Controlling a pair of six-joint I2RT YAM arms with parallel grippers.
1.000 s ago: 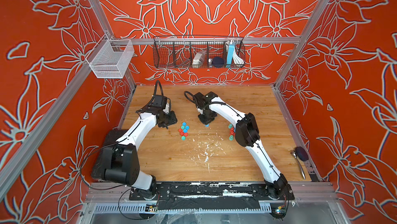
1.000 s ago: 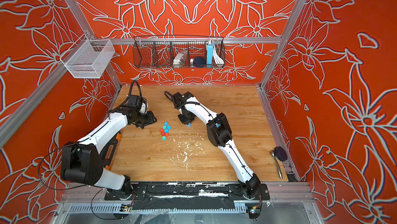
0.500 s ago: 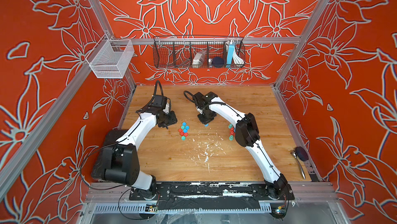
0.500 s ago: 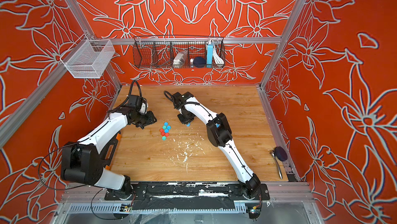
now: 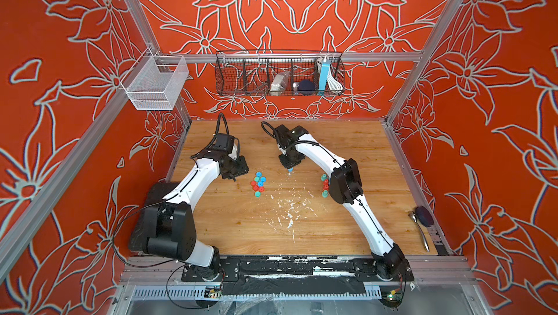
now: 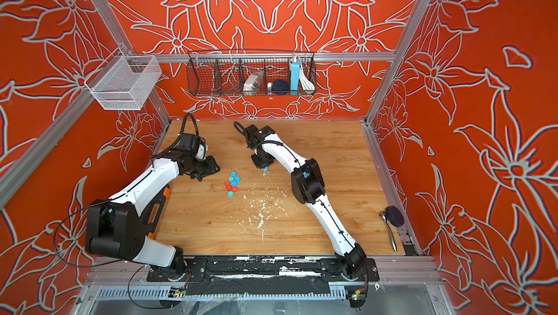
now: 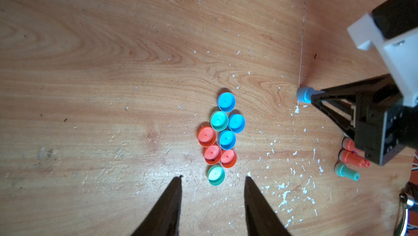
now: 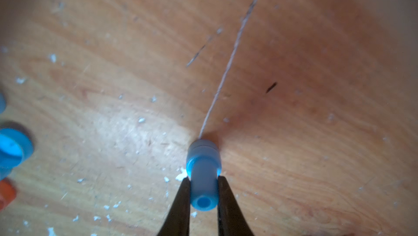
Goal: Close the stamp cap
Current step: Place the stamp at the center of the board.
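Top views, bottom of frame upward: two white-and-black arms rise from a black rail & bend inward over a wood table (image 5: 241, 226). White flecks litter the wood at ctr. At lower right a spoon (image 5: 419, 232) lies along the table edge, w/ a dark round thing (image 5: 424, 216) just beside its bowl.

Mid-frame, 8 caps (image 5: 258, 183) sit in a tight cluster: 3 blue, 3 red, 2 teal. To their right, partly behind the R arm's elbow, lie loose stamps (image 5: 325, 185). The L wrist view shows 3 of them side by side, two red & one teal.

The left gripper (image 7: 213, 177) has its fingers spread & grips nothing. In the L wrist view the nearest teal cap lies just past the tips, in line w/ the gap. In both top views this gripper sits just left of the caps.

The right gripper (image 8: 204, 179) points down, up & right of the caps, clamped on the narrow stem of the blue stamp (image 8: 203, 167). The stamp is upright, wide end down at the wood, apart from the caps. Can't tell if it touches.

Farthest, on the back wall: a black wire basket (image 5: 279, 93) holding oddments at top ctr, & a white mesh basket (image 5: 154, 86) to its left.
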